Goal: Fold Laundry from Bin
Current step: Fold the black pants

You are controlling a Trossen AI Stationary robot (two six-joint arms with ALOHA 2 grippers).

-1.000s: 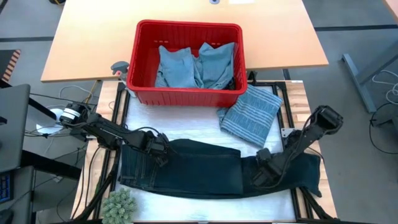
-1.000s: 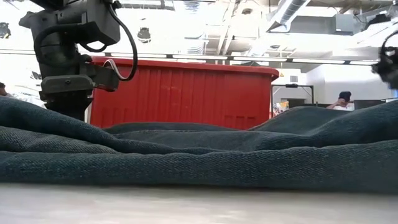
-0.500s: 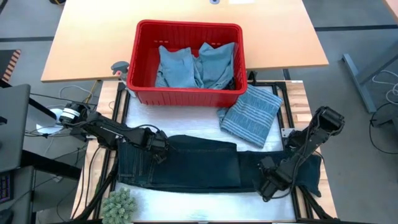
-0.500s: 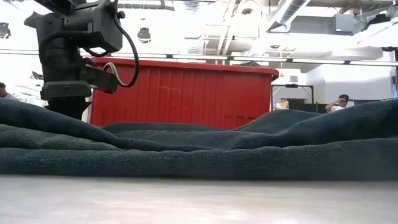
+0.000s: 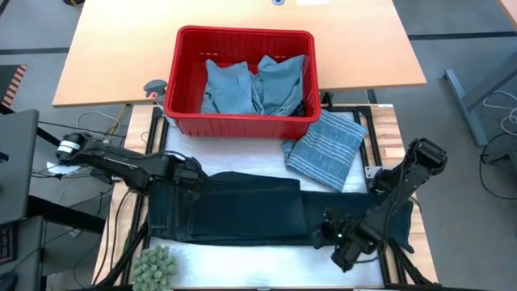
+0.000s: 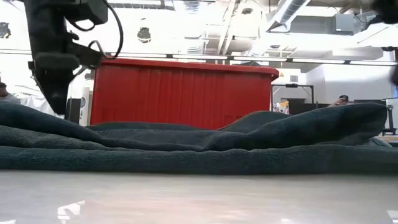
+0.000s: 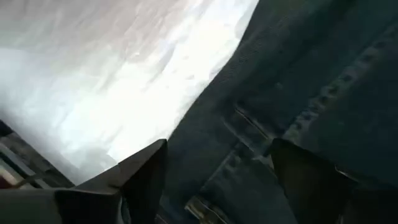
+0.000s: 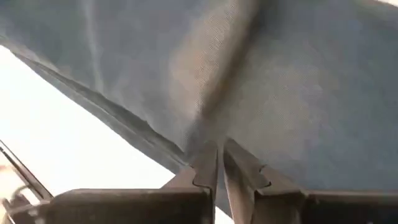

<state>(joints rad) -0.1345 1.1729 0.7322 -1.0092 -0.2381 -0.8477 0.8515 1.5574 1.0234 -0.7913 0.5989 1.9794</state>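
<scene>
The red bin [image 5: 242, 81] sits at the far side of the work area, straddling the edge of the tan table [image 5: 113, 56], and serves as the landmark here. Inside it lie two plain light blue garments [image 5: 254, 85], crumpled side by side and filling most of the floor; a sliver of something dark shows at the bin's right near corner — too little to name. Just outside that same corner, touching the bin's front wall, a folded grey-blue striped garment [image 5: 327, 149] lies on the white pad [image 5: 266, 271].

In front of the bin, well clear of it, the dark navy jeans [image 5: 242, 214] stretch flat across the pad. The left gripper [image 7: 214, 168] is over the jeans' left end, fingers spread wide and holding nothing; seams and stitching show between them. The right gripper [image 8: 219, 168] is at the jeans' right end, farther from the bin, its fingers nearly together and holding nothing above the denim. A small green plant [image 5: 155, 265] stands at the pad's near-left corner.
</scene>
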